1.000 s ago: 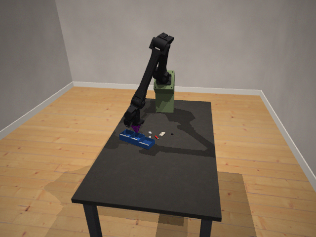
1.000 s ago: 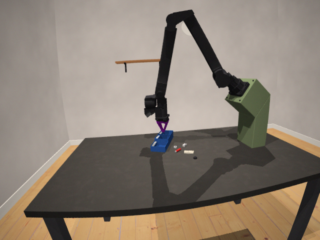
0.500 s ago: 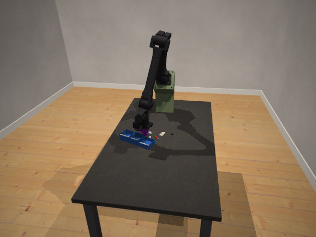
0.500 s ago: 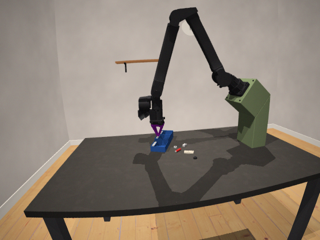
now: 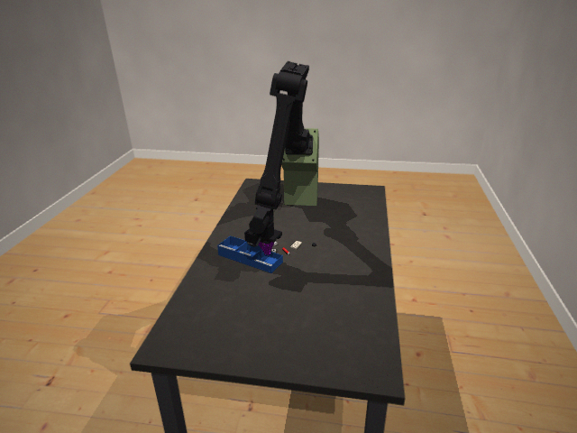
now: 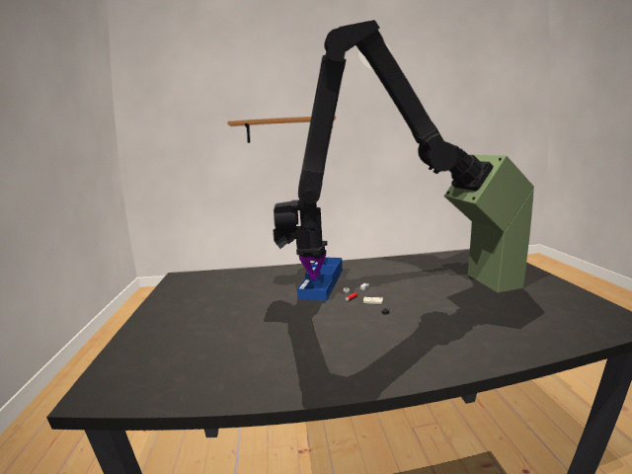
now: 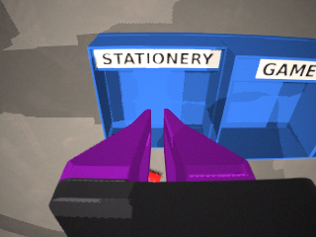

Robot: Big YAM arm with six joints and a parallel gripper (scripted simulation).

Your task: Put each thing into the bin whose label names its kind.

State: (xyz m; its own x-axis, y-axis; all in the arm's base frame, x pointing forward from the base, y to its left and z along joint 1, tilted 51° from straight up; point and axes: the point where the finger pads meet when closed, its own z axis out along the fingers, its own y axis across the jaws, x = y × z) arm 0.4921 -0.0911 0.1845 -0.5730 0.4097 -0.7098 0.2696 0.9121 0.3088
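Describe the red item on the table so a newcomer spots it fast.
On the black table, find the blue bin row under the arm. Just past its right end in the top view lies a short red stick, the only red thing, between a small pale piece and a white block.
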